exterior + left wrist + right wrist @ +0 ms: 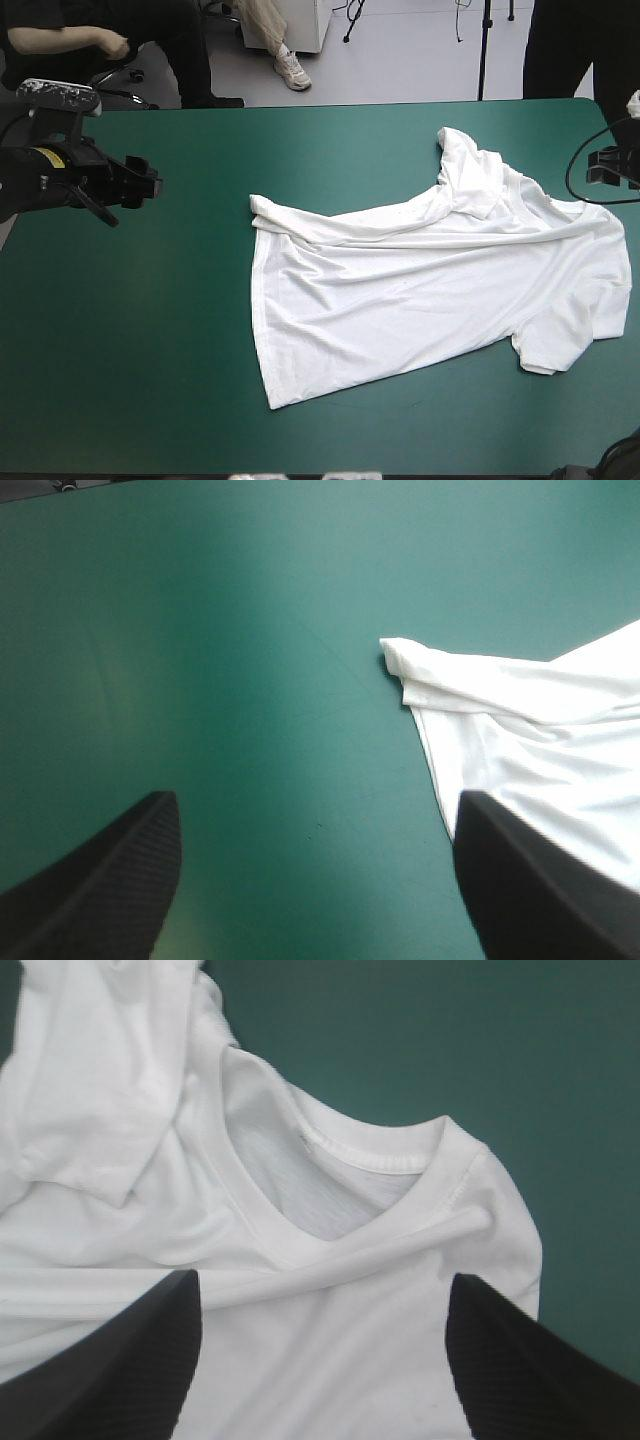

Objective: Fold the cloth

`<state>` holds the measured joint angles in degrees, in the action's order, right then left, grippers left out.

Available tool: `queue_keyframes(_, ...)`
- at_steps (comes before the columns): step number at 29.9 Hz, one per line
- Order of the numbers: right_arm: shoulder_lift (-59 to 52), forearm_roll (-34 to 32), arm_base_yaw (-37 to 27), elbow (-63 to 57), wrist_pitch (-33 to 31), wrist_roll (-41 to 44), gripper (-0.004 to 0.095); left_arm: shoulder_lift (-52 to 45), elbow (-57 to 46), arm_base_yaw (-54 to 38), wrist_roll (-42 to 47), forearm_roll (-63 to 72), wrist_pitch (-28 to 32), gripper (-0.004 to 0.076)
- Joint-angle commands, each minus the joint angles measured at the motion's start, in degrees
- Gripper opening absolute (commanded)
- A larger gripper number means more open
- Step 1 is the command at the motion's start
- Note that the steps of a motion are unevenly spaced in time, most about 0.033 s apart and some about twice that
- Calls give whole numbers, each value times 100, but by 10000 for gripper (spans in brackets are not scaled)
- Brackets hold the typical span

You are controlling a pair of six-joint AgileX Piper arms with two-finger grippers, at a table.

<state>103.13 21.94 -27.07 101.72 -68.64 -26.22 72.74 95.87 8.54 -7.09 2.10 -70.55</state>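
We count one white T-shirt on one desk with a teal-green cover. We count two pincers, the left pincer and the right pincer, one on each arm. Each pincer has two broad black fingers, which makes four fingers in all. On the single T-shirt we can make out two short sleeves and one neckline, with one stitched band around it.

A smooth teal-green cover spans the table edge to edge.
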Motion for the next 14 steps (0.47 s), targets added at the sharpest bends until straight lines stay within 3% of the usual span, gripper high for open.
queue_keyframes(1,-789,305,-5,159,-118,-94,626,-125,161,4,-156,10,234,548)
queue_keyframes(6,-1393,68,293,-135,-139,-84,619,182,171,4,-283,-14,884,548)
queue_keyframes(14,-1721,-233,841,-431,-49,-18,619,1337,171,4,-1075,545,1151,548)
